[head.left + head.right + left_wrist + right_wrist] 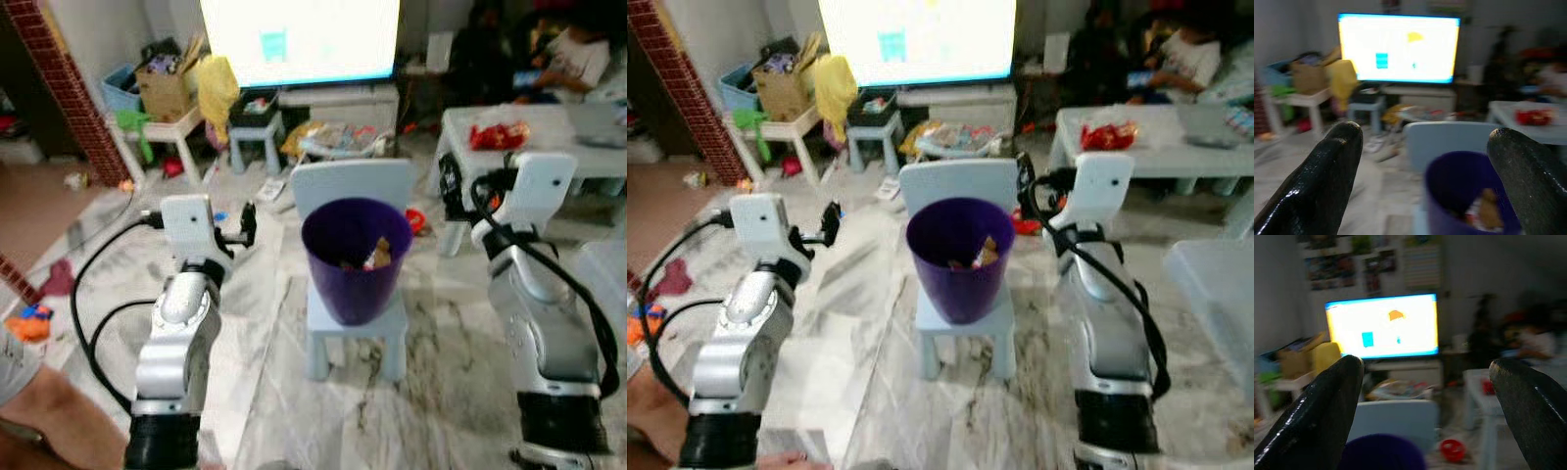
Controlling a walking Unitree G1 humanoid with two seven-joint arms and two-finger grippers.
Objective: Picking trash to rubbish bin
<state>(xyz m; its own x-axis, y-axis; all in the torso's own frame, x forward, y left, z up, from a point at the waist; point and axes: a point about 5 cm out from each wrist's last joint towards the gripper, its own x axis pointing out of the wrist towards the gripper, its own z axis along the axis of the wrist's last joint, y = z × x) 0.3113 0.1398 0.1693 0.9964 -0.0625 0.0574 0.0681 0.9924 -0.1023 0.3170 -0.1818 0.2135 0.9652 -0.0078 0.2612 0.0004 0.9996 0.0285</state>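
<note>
A purple rubbish bin [355, 259] stands on a small pale blue chair [353, 181] in front of me, with wrappers [372, 257] lying inside it. My left gripper [247, 223] is raised to the left of the bin at about rim height. In the left wrist view its fingers [1327, 171] are spread wide, with nothing between them. My right gripper [449, 186] is held up to the right of the chair back. It is open too [1425, 364] and holds nothing. A red packet [498, 134] lies on the white table [558, 147] at the right.
A bright TV [299, 39] is on behind the chair, above a cluttered low stand. A grey stool [257, 137] and a side table with a cardboard box [167, 88] stand at the back left. A person [573, 59] sits at the far right. Scraps litter the marble floor [255, 323].
</note>
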